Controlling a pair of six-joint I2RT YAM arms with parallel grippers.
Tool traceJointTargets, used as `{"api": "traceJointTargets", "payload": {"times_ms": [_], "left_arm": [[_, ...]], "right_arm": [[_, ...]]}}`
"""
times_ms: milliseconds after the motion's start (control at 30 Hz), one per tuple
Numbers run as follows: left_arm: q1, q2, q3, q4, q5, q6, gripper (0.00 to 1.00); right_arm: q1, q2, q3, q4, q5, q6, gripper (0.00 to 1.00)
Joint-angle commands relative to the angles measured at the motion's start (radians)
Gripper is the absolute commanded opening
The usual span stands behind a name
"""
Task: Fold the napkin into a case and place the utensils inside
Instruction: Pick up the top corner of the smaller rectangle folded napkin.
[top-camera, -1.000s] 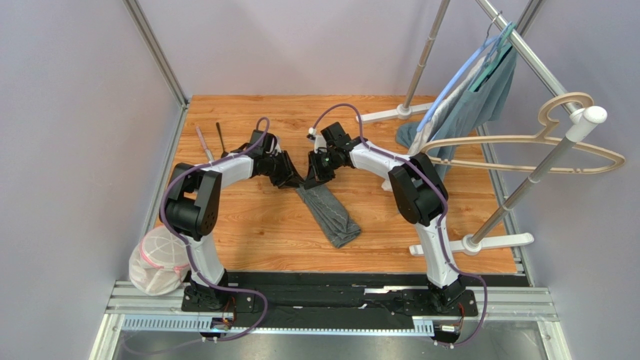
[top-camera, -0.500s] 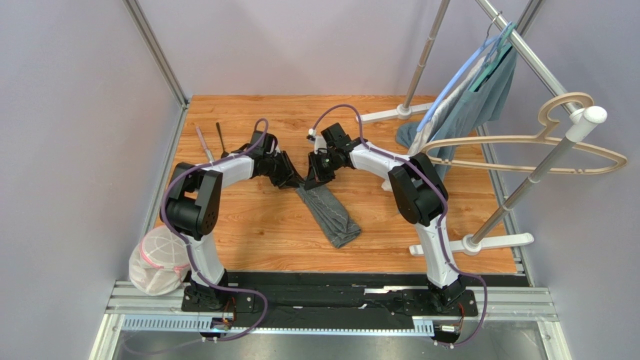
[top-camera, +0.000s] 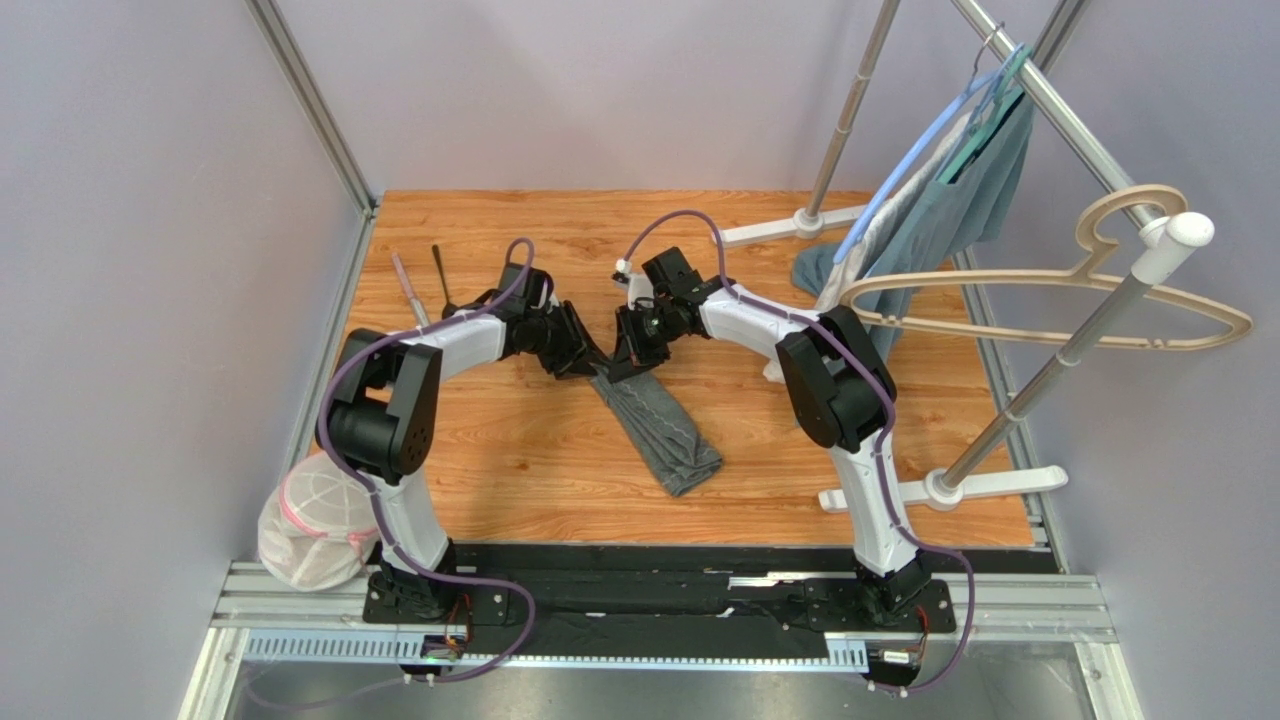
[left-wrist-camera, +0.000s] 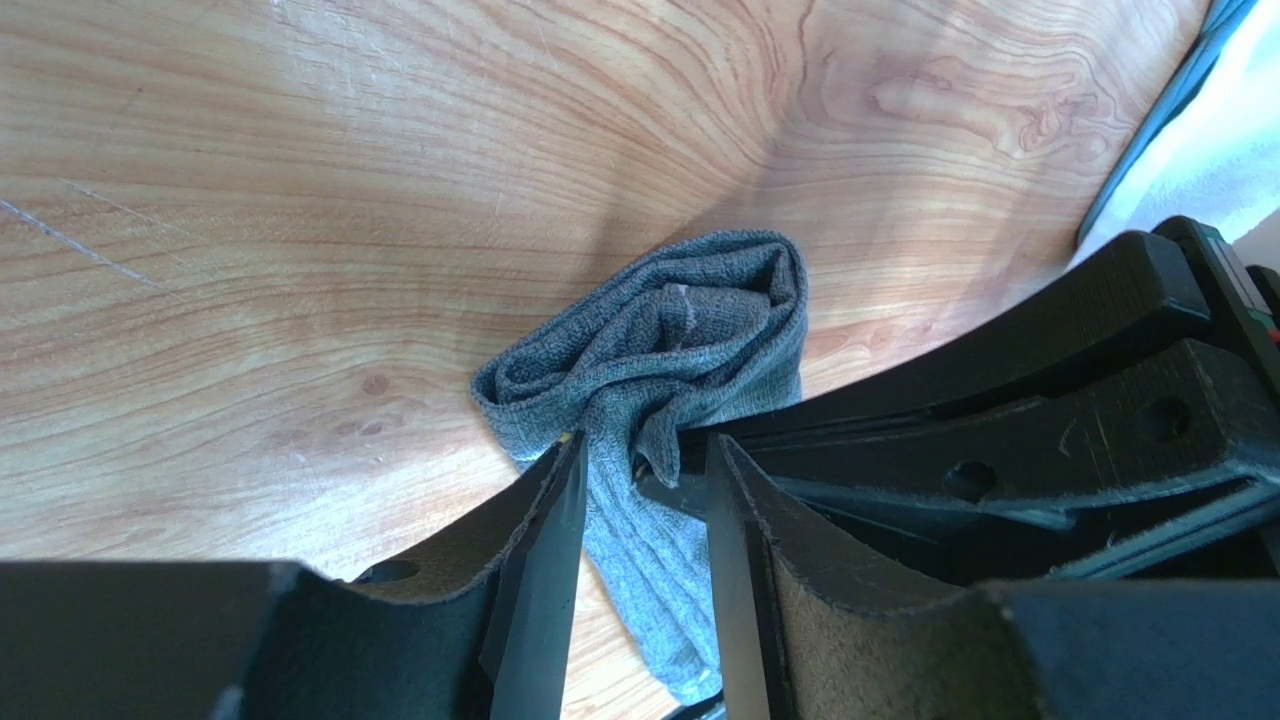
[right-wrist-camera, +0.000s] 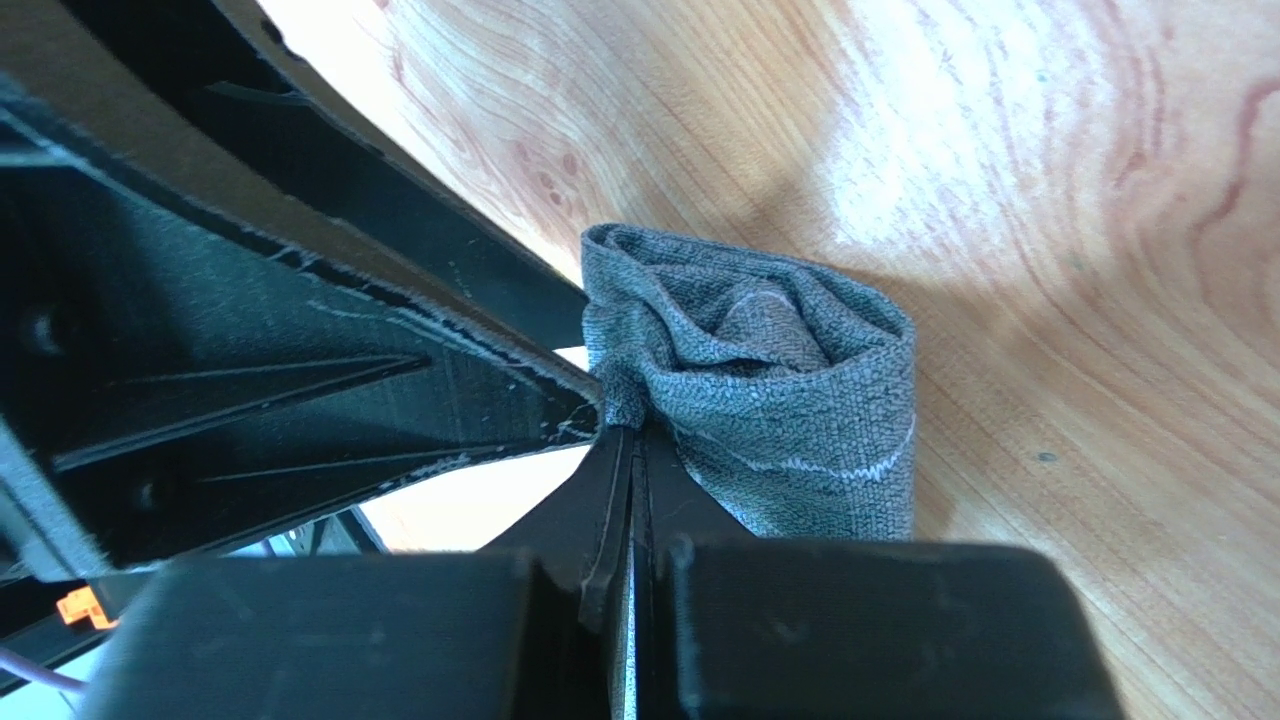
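Note:
The napkin (top-camera: 661, 428) is a dark grey cloth folded into a narrow strip, lying slantwise mid-table. Both grippers meet at its far end. My right gripper (right-wrist-camera: 624, 428) is shut on an edge of the bunched end of the napkin (right-wrist-camera: 781, 390), pale stitching showing. My left gripper (left-wrist-camera: 643, 450) is open, its fingers straddling the napkin (left-wrist-camera: 676, 330) just above the table. In the top view the left gripper (top-camera: 583, 356) and right gripper (top-camera: 628, 350) almost touch. The silver-grey knife (top-camera: 406, 288) and black spoon (top-camera: 443, 278) lie at the far left.
A garment rack stands on the right with a teal-grey garment (top-camera: 962, 195) and a wooden hanger (top-camera: 1052, 285). Its base foot (top-camera: 947, 483) rests by the right arm. A white mesh bag (top-camera: 316, 518) sits at the near left corner.

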Motion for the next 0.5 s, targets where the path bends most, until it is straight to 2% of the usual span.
{"api": "traceJointTargets", "payload": {"times_ms": [0, 67, 167, 300, 400, 467], "left_arm": [[0.004, 0.014, 0.030, 0.020, 0.007, -0.001, 0.43], [0.004, 0.019, 0.036, 0.022, 0.014, 0.001, 0.41], [0.004, 0.022, 0.050, 0.011, 0.013, 0.008, 0.32], [0.004, 0.011, 0.058, -0.006, 0.008, 0.017, 0.13], [0.004, -0.001, 0.059, -0.017, 0.007, 0.016, 0.03], [0.004, -0.007, 0.061, -0.024, 0.016, 0.013, 0.00]], "right_arm": [[0.003, -0.032, 0.010, 0.023, -0.047, -0.018, 0.00], [0.004, -0.032, 0.010, 0.029, -0.055, -0.018, 0.01], [0.003, -0.029, 0.009, 0.033, -0.061, -0.023, 0.03], [0.004, -0.040, -0.005, 0.035, -0.053, -0.033, 0.07], [0.004, -0.066, -0.030, 0.030, -0.017, -0.052, 0.16], [0.006, -0.099, -0.066, 0.038, 0.005, -0.065, 0.26]]}}
